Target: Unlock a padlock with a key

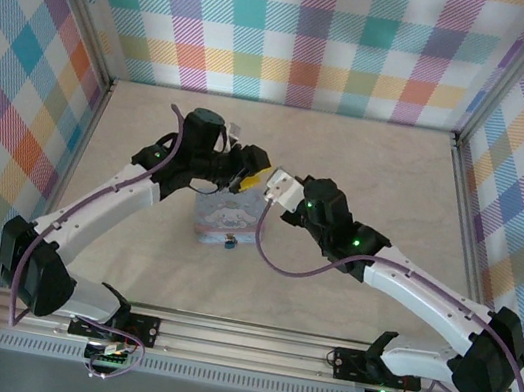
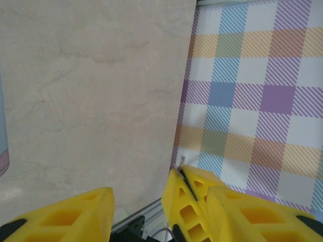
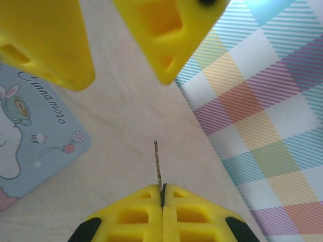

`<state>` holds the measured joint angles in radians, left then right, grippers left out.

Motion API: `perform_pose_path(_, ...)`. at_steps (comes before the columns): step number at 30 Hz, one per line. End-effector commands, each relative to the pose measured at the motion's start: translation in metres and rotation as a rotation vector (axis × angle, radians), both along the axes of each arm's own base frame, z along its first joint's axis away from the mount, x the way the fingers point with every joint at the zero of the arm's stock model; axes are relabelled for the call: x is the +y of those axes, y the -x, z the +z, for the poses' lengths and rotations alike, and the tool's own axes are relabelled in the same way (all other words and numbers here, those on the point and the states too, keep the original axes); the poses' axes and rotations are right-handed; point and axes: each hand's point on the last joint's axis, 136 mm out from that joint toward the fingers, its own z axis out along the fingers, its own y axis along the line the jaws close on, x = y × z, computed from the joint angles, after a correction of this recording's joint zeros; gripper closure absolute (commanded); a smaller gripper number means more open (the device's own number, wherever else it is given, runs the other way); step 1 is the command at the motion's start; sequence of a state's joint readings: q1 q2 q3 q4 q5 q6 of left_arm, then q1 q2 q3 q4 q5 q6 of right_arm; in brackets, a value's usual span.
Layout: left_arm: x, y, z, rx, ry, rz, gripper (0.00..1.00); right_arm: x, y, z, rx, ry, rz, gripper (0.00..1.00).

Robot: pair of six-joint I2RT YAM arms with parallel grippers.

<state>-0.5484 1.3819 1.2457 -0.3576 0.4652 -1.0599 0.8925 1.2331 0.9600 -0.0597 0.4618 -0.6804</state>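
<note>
Right wrist view: right gripper (image 3: 162,188) pinches the key (image 3: 157,161), left gripper (image 3: 125,79) gapes, pale tin (image 3: 35,126) seemingly lidded.

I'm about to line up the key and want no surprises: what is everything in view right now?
tin: one, pale blue with a white cartoon figure, mid-table below the pincers
padlock: one, dark blue, at the tin's near edge
key: one, slim and brassy, sticking out of the right pincer's tips
table: one, pale marbled beige
walls: three, pastel plaid, left, back and right
left pincer: yellow fingers, open, facing the key
right pincer: yellow fingers, shut on the key
</note>
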Motion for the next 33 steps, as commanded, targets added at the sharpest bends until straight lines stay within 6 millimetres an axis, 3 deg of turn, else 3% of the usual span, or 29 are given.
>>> perform_pose_path(1, -0.010, 0.003, -0.002, 0.032, 0.041, -0.018, 0.50, 0.006, 0.001, 0.011, -0.084, 0.030, 0.028, 1.00)
perform_pose_path(11, -0.018, 0.001, -0.015, 0.072, 0.044, -0.016, 0.58, 0.024, 0.009, 0.012, -0.097, 0.026, 0.099, 1.00)
perform_pose_path(28, -0.023, -0.002, -0.018, 0.058, 0.050, -0.028, 0.97, 0.025, 0.009, 0.008, -0.083, 0.027, 0.086, 0.99)
perform_pose_path(30, -0.021, -0.003, -0.018, 0.044, 0.037, -0.026, 1.00, 0.024, 0.010, 0.008, -0.075, 0.018, 0.082, 0.95)
perform_pose_path(33, -0.019, -0.005, -0.014, -0.020, 0.011, -0.042, 1.00, 0.021, 0.017, 0.005, -0.032, -0.002, 0.092, 0.81)
